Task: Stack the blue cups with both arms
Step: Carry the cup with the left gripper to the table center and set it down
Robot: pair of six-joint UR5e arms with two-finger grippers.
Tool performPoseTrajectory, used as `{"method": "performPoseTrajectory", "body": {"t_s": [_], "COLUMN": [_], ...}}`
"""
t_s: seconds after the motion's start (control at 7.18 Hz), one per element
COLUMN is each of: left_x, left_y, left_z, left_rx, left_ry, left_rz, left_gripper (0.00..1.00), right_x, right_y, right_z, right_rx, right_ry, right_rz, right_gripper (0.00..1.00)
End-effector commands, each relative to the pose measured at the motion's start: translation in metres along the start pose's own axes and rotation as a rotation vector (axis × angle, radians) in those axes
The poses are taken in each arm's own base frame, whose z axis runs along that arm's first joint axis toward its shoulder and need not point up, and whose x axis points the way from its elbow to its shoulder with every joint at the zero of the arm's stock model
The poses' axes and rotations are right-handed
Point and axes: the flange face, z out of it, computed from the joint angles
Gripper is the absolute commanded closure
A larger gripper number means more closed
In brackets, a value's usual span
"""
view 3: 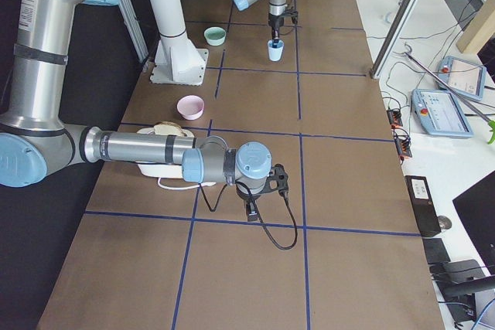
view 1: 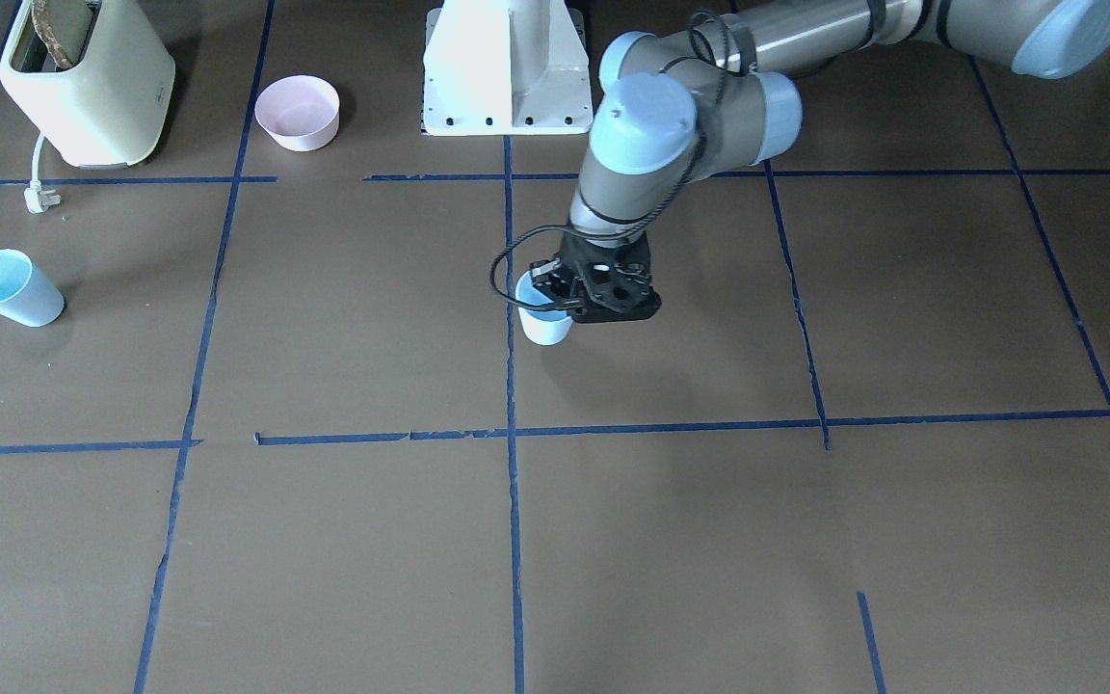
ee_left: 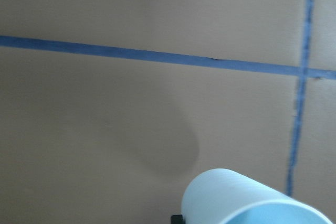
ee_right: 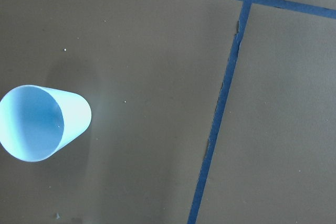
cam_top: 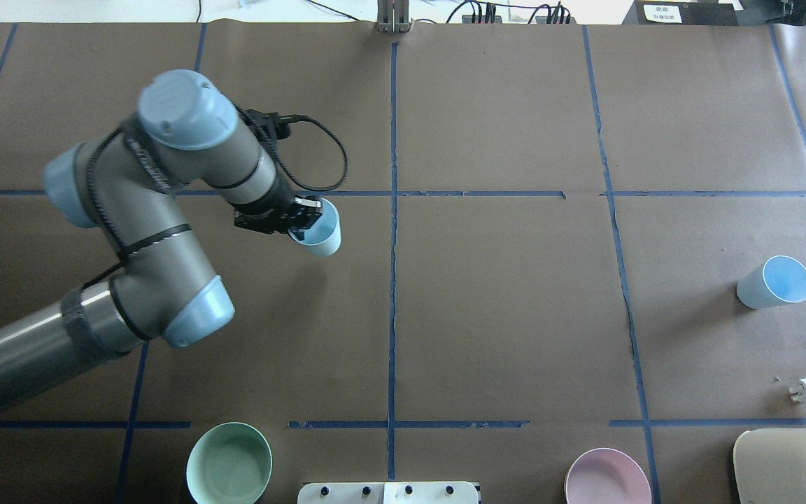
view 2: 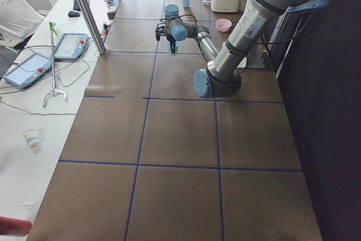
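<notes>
One blue cup (view 1: 545, 326) hangs upright in my left gripper (view 1: 555, 299), near the middle of the table. The fingers pinch its rim, one inside and one outside. It also shows in the overhead view (cam_top: 319, 236) and at the bottom of the left wrist view (ee_left: 247, 198), with its shadow apart on the table. The other blue cup (cam_top: 775, 282) stands upright on the table on my right side, also in the front view (view 1: 11, 287) and at the left of the right wrist view (ee_right: 39, 124). My right gripper (view 3: 251, 208) shows only in the exterior right view; I cannot tell whether it is open.
A pink bowl (view 1: 298, 112) and a cream toaster (view 1: 88, 82) with a loose plug (view 1: 38, 198) stand near the robot's right. A mint-green bowl (cam_top: 229, 463) sits near its left. The white pedestal (view 1: 507, 67) is between them. Blue tape lines cross the brown table.
</notes>
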Motion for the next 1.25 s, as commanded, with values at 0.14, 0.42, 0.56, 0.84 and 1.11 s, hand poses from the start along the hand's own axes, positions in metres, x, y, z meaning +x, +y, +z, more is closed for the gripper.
{"method": "performPoseTrajectory", "body": {"t_s": [0.14, 0.42, 0.56, 0.84, 1.11], "left_x": [0.029, 0.019, 0.021, 0.022, -0.051], "left_y": [0.02, 0.019, 0.021, 0.025, 0.022], "left_z": [0.027, 0.034, 0.033, 0.0, -0.049], "left_rx": [0.031, 0.029, 0.029, 0.04, -0.012], "left_ry": [-0.042, -0.051, -0.047, -0.011, -0.033], "left_rz": [0.013, 0.013, 0.016, 0.024, 0.106], "left_gripper": [0.94, 0.39, 0.1, 0.0, 0.0], "right_x": [0.0, 0.0, 0.0, 0.0, 0.0], "right_y": [0.0, 0.0, 0.0, 0.0, 0.0], "right_z": [0.0, 0.0, 0.0, 0.0, 0.0], "right_rx": [0.0, 0.0, 0.0, 0.0, 0.0], "right_ry": [0.001, 0.0, 0.0, 0.0, 0.0], "right_rz": [-0.001, 0.001, -0.001, -0.001, 0.001], "right_gripper": [0.0, 0.0, 0.0, 0.0, 0.0]}}
